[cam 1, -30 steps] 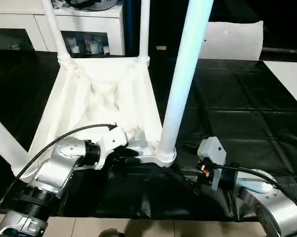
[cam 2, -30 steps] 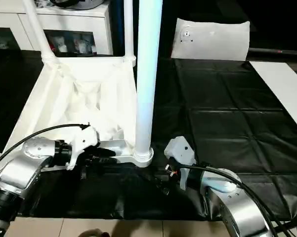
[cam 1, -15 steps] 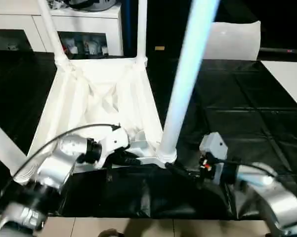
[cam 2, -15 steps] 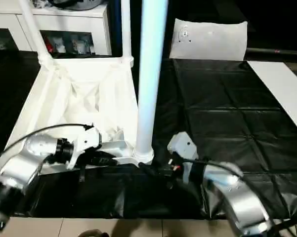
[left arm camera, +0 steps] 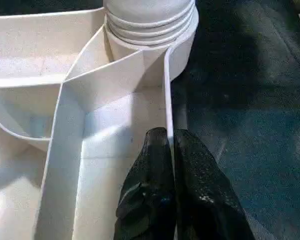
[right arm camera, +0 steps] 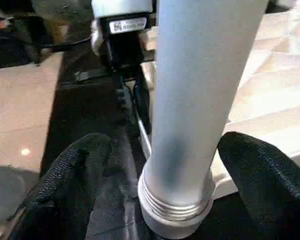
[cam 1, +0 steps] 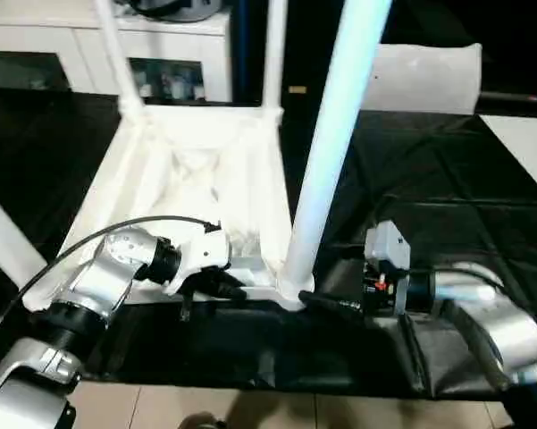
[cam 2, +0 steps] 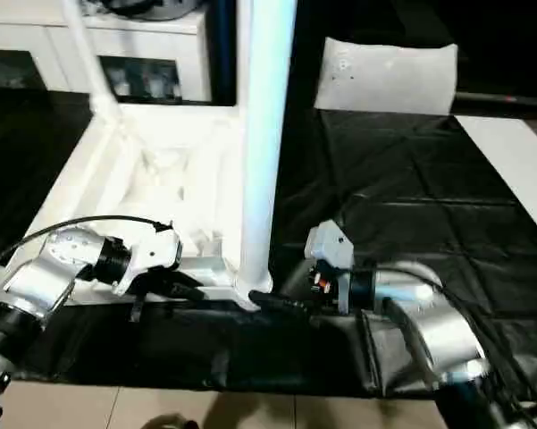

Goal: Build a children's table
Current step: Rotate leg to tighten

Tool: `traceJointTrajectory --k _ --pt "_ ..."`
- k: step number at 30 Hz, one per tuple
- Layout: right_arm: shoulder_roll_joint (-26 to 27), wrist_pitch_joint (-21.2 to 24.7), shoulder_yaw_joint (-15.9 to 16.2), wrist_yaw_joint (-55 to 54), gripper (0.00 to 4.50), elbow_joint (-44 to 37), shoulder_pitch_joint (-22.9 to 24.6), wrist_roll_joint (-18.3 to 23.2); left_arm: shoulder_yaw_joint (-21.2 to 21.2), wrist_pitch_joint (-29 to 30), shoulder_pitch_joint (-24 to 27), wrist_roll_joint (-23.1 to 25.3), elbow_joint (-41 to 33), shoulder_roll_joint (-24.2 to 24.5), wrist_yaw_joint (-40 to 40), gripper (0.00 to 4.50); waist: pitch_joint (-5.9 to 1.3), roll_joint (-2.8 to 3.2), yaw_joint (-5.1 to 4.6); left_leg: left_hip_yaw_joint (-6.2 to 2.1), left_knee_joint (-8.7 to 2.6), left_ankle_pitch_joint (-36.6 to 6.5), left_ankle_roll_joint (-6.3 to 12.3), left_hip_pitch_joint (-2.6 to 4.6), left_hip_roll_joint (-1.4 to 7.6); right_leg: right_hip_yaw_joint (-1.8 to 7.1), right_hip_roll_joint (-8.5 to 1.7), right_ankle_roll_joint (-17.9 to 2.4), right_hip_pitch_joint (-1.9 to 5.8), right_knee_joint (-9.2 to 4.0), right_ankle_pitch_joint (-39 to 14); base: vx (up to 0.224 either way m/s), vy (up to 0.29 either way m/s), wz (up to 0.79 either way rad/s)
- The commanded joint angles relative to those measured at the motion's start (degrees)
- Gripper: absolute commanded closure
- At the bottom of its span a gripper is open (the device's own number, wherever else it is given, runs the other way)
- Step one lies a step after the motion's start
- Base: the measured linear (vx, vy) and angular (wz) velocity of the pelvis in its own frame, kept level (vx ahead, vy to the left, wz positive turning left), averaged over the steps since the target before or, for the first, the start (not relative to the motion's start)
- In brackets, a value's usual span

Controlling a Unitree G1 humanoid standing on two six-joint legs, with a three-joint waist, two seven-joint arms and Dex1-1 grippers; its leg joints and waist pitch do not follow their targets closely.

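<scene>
Left gripper (left arm camera: 169, 142): pinched table (cam 1: 192, 170) rim (near edge).
Right gripper (right arm camera: 159, 165): spread wide around leg (right arm camera: 202, 75), not gripping.

The small all-white plastic children's table (cam 1: 197, 179) lies upside down on the black-covered table (cam 1: 429, 197), its ribbed underside facing up. Long tapered tubular legs rise from round sockets at its corners: a thick near leg (cam 1: 331, 152) stands upright in the near right socket (left arm camera: 150, 30), where ring-like ridges show at its base, and two thinner-looking far legs (cam 1: 116, 63) stand at the far corners.
</scene>
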Motion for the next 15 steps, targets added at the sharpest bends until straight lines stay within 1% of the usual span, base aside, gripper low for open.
traceJointTrajectory --k 1,3,4,5,6,7,8,9,10,11,12,13,14,15 --pt "-0.4 -0.9 1.6 3.0 0.81 2.7 -1.6 -0.6 -3.2 -2.7 -0.7 1.8 0.5 -0.1 -3.2 4.5 -3.55 -0.13 0.13 -0.98 -3.54 -6.9 3.24 0.87 3.52 2.53 -5.3 -15.0 1.93 -3.79 3.0 0.0 0.0 0.0" --pt "0.1 -1.5 2.4 4.2 1.1 5.0 -3.0 -1.1 -3.4 -3.6 -1.1 1.9 0.7 -0.1 -3.5 4.5 -3.57 -0.14 0.36 -0.98 -3.56 -6.7 3.18 0.83 3.59 2.45 -5.34 -15.1 1.96 -3.67 2.9 0.0 0.0 0.0" --pt "0.4 -1.9 2.7 4.9 1.1 6.3 -3.8 -1.3 -3.6 -4.0 -1.3 2.0 0.9 -0.1 -3.8 4.5 -3.59 -0.14 0.5 -0.93 -3.53 -6.6 3.2 0.91 3.65 2.46 -5.31 -15.1 1.87 -3.66 3.1 0.0 0.0 0.0" --pt "0.7 -2.2 3.1 5.7 1.23 7.6 -4.6 -1.6 -3.7 -4.5 -1.4 2.0 1.0 -0.2 -4.1 4.5 -3.6 -0.25 0.74 -0.9 -3.45 -6.4 3.33 0.8 3.6 2.48 -5.4 -15.2 1.93 -3.63 3.2 0.0 0.0 0.0" --pt "0.9 -2.5 3.5 6.4 1.23 8.7 -5.3 -1.9 -3.8 -4.8 -1.4 1.9 1.1 -0.2 -4.4 4.5 -3.67 -0.31 0.95 -0.85 -3.41 -6.4 3.32 0.85 3.6 2.41 -5.38 -15.2 1.81 -3.56 3.0 0.0 0.0 0.0" --pt "1.1 -2.8 3.9 6.9 1.43 9.6 -5.8 -2.1 -3.9 -4.8 -1.5 1.9 1.0 -0.1 -4.6 4.5 -3.64 -0.27 1.02 -0.85 -3.48 -6.4 3.21 0.88 3.63 2.38 -5.34 -15.2 1.79 -3.6 2.6 0.0 0.0 0.0" --pt "1.4 -3.0 4.1 7.4 1.43 10.5 -6.4 -2.2 -4.0 -4.8 -1.4 1.9 0.8 -0.1 -4.8 4.5 -3.62 -0.25 1.21 -0.83 -3.44 -6.5 3.09 0.88 3.71 2.41 -5.41 -15.3 1.72 -3.55 2.5 0.0 0.0 0.0" --pt "1.6 -3.1 4.3 8.0 1.6 11.3 -6.9 -2.3 -4.0 -5.0 -1.5 1.9 0.9 -0.2 -4.9 4.5 -3.66 -0.3 1.37 -0.84 -3.46 -6.4 3.03 0.96 3.76 2.4 -5.38 -15.1 1.7 -3.51 2.5 0.0 0.0 0.0" --pt "1.8 -3.2 4.5 8.5 1.6 11.9 -7.3 -2.4 -4.0 -5.0 -1.5 2.0 0.8 -0.2 -5.0 4.5 -3.65 -0.27 1.39 -0.84 -3.48 -6.4 3.01 0.94 3.77 2.39 -5.32 -15.1 1.67 -3.46 2.6 0.0 0.0 0.0" --pt "1.9 -3.2 4.7 9.1 1.64 12.6 -7.7 -2.5 -4.1 -5.0 -1.5 2.0 0.8 -0.2 -5.1 4.5 -3.66 -0.42 1.48 -0.83 -3.45 -6.4 3.13 0.89 3.74 2.38 -5.36 -15.2 1.72 -3.4 2.7 0.0 0.0 0.0" --pt "2.1 -3.3 5.0 9.7 1.64 13.3 -8.2 -2.5 -4.1 -5.0 -1.6 1.9 0.7 -0.2 -5.2 4.5 -3.66 -0.34 1.56 -0.82 -3.47 -6.4 3.14 0.9 3.78 2.34 -5.4 -15.1 1.67 -3.42 2.5 0.0 0.0 0.0" --pt "2.3 -3.5 5.2 9.9 1.9 13.7 -8.5 -2.6 -4.2 -5.0 -1.6 1.8 0.6 -0.3 -5.3 4.5 -3.63 -0.35 1.53 -0.84 -3.5 -6.6 3.11 0.89 3.78 2.34 -5.39 -15.1 1.65 -3.44 2.3 0.0 0.0 0.0" --pt "2.5 -3.6 5.3 10.1 1.9 14.3 -8.7 -2.7 -4.2 -5.0 -1.6 1.8 0.6 -0.3 -5.3 4.5 -3.59 -0.38 1.48 -0.84 -3.54 -6.9 2.93 0.87 3.72 2.31 -5.37 -15.0 1.66 -3.52 1.6 0.0 0.0 0.0" --pt "2.6 -3.6 5.5 10.4 2.01 14.7 -8.8 -2.7 -4.2 -5.0 -1.6 1.8 0.6 -0.4 -5.3 4.5 -3.59 -0.37 1.5 -0.84 -3.55 -7.0 2.83 0.86 3.72 2.33 -5.41 -15.0 1.7 -3.56 1.3 0.0 0.0 0.0"
